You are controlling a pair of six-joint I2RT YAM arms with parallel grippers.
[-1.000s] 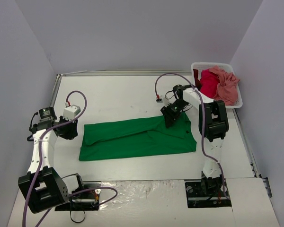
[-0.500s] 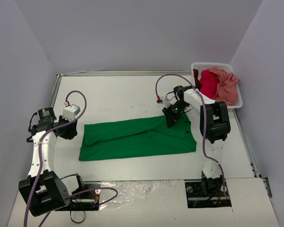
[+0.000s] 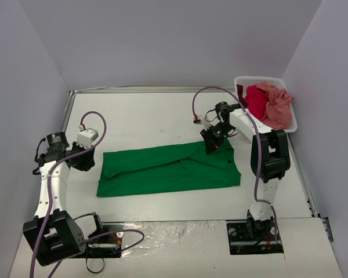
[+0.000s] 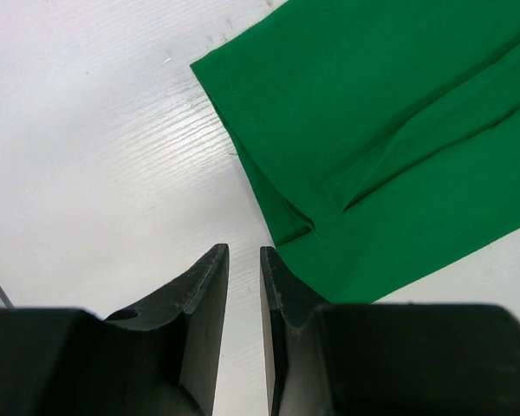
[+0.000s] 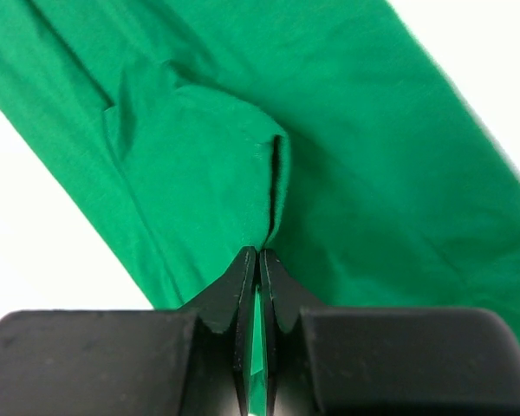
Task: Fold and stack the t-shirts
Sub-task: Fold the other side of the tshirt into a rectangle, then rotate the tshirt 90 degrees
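Note:
A bright green t-shirt (image 3: 168, 169) lies folded into a long strip across the middle of the table. My right gripper (image 3: 211, 144) is shut on a pinched fold of the green t-shirt (image 5: 347, 156) in its right part; the cloth bunches up between the fingertips (image 5: 243, 269). My left gripper (image 4: 243, 253) hovers over bare table just off the shirt's left end (image 4: 373, 130), its jaws a narrow gap apart and holding nothing. Crimson and salmon pink t-shirts (image 3: 269, 104) are heaped in the basket.
A white slatted basket (image 3: 293, 123) stands at the back right by the wall. Purple cables loop from both arms. Grey walls close in the table on three sides. A crinkled shiny sheet (image 3: 180, 234) lies along the near edge between the arm bases.
The right gripper has closed on the shirt's right part and its arm has shifted slightly back. The left arm has stayed still.

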